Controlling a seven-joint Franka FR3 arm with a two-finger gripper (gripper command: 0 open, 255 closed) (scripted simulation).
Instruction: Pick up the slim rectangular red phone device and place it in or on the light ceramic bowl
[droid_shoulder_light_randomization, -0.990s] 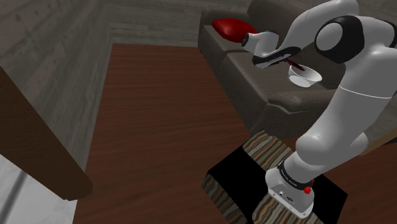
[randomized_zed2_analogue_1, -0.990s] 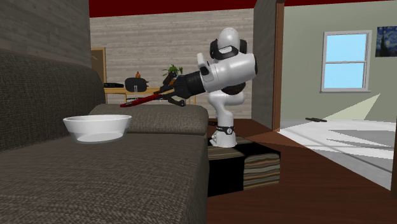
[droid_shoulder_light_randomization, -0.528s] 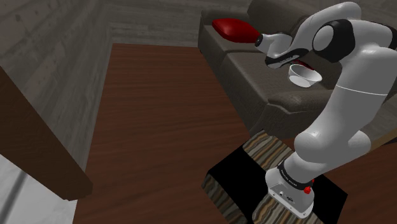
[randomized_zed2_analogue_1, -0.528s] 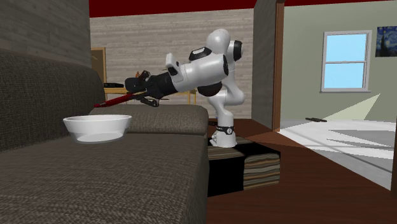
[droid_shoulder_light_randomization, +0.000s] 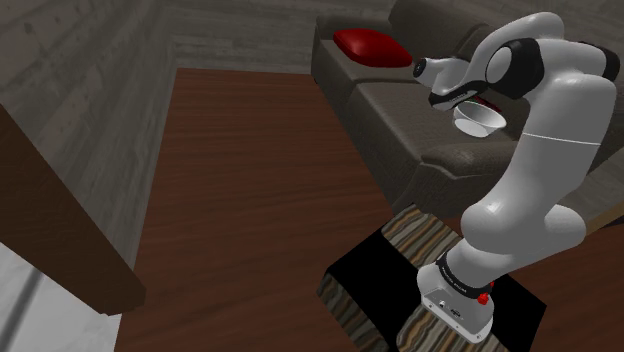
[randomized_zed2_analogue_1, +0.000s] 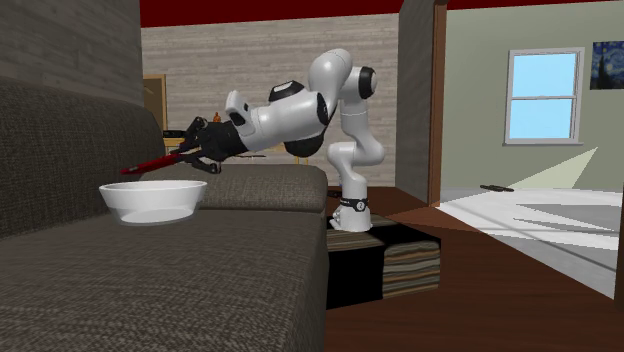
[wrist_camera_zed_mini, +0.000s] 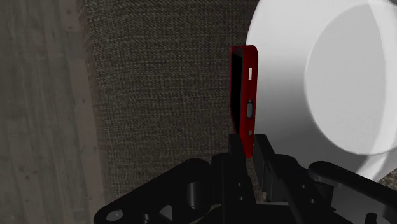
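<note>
End effector (wrist_camera_zed_mini: 251, 151) closed on one end of the slim red phone (wrist_camera_zed_mini: 244, 95), which hangs tilted just above the rim of the white bowl (randomized_zed2_analogue_1: 152, 203); the bowl rests on the dark sofa seat (randomized_zed2_analogue_1: 230, 270).

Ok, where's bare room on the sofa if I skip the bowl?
Bare sofa seat between the white bowl and the red cushion. Crowded above the bowl's rim, where the fingers clasp the red phone.
</note>
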